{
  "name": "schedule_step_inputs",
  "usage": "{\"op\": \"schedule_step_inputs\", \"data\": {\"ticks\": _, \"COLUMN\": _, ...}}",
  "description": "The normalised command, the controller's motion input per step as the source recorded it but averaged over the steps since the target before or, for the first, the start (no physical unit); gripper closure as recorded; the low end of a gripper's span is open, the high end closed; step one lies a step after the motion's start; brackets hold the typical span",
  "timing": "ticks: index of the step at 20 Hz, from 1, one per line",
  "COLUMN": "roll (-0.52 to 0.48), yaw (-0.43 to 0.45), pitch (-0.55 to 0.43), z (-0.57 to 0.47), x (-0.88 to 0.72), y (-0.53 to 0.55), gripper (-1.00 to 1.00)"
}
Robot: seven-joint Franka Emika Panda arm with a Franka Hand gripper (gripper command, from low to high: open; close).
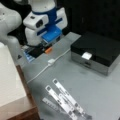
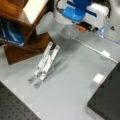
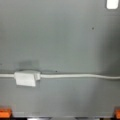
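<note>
At the upper left of a front view your gripper [image 1: 47,48] hangs low over the grey counter [image 1: 100,92]; its jaws are wide open. Just beside it, the white cable [image 1: 51,62] crosses the counter, with its adapter block [image 3: 25,78] at the wrist view's lower left.

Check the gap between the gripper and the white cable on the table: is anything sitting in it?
Nothing visible does. In the wrist view the cable and its white connector block lie on bare grey table, with the gripper's orange fingertips at the bottom corners. The metal stand and black box sit well aside.
</note>
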Motion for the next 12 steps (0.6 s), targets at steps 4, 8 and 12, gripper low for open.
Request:
{"op": "schedule_step_inputs", "data": {"ticks": 4, "roll": -0.047, "yaw": 0.22, "pitch": 0.093, "z": -0.02, "x": 0.03, "y": -0.06, "gripper": -1.0}}
{"op": "schedule_step_inputs", "data": {"ticks": 8, "roll": -0.117, "yaw": 0.213, "pitch": 0.14, "z": 0.0, "x": 0.06, "y": -0.21, "gripper": -1.0}}
{"op": "schedule_step_inputs", "data": {"ticks": 12, "roll": -0.318, "yaw": 0.203, "pitch": 0.255, "z": 0.09, "x": 0.08, "y": -0.35, "gripper": -1.0}}
